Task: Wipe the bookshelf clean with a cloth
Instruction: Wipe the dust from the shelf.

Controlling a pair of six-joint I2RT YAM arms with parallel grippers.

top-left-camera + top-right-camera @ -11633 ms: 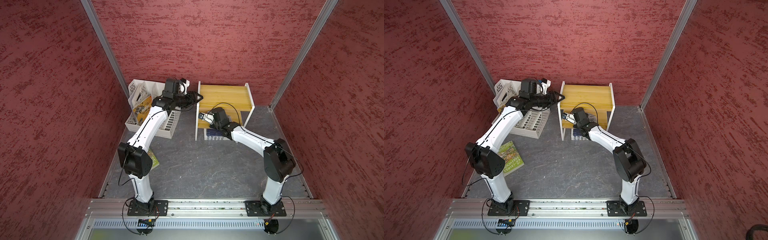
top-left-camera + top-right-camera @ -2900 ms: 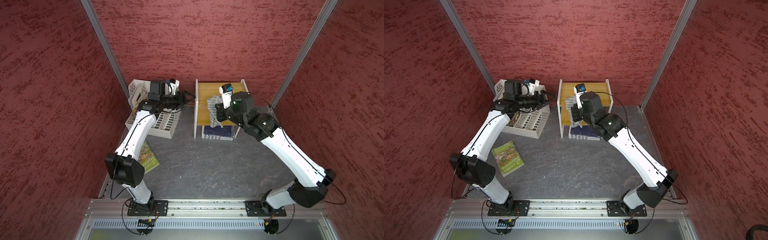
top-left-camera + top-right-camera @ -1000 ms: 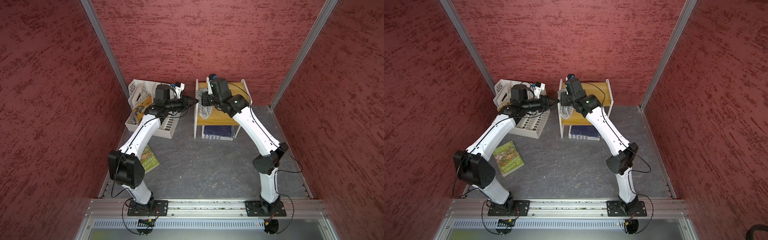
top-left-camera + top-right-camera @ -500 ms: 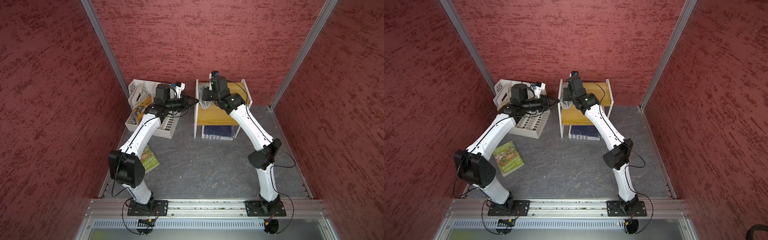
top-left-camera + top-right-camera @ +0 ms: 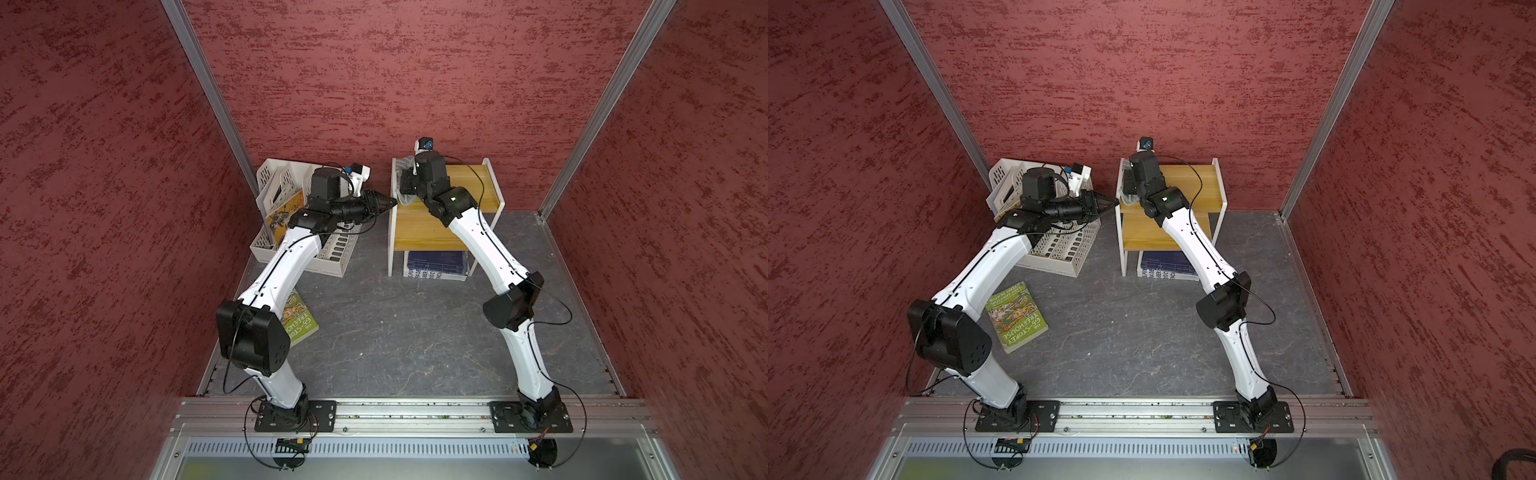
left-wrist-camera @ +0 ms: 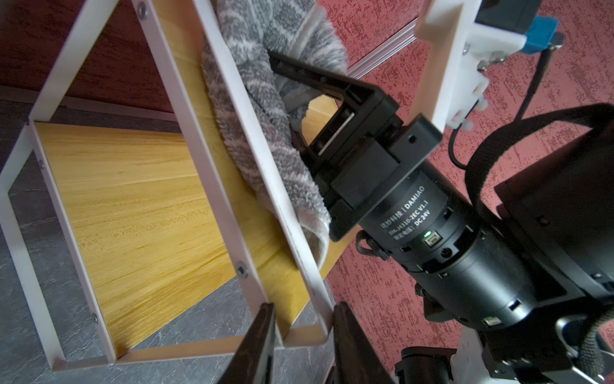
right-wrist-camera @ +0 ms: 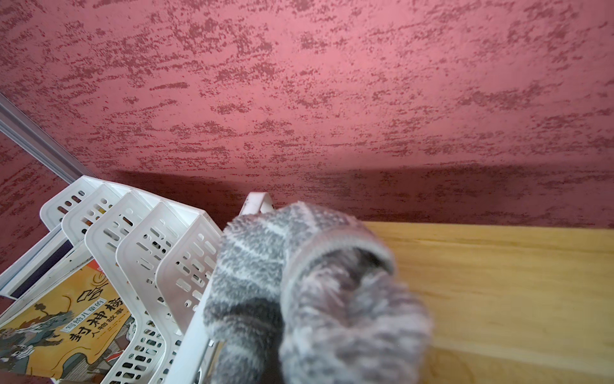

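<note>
The bookshelf [image 5: 432, 232] [image 5: 1154, 235] stands at the back against the wall, with yellow-tan boards between white side panels. My left gripper [image 5: 388, 203] [image 5: 1113, 203] [image 6: 304, 319] is shut on the front corner of its left side panel [image 6: 232, 186]. My right gripper [image 5: 409, 187] [image 6: 285, 96] is shut on the striped grey cloth [image 5: 402, 183] [image 5: 1126, 195] [image 6: 262, 109] [image 7: 315, 282]. It presses the cloth onto the left end of the upper board [image 7: 498, 282], against that panel. In the right wrist view the bunched cloth hides the jaws.
A white perforated file organizer [image 5: 299, 232] [image 5: 1059, 249] [image 7: 149, 249] holding books lies just left of the shelf. A green book [image 5: 1016, 316] lies on the grey floor near the left arm. A dark blue book [image 5: 436, 266] sits under the lower board. Red walls close in.
My right gripper has lifted the cloth up onto the upper board's left end. The left gripper has closed on the side panel.
</note>
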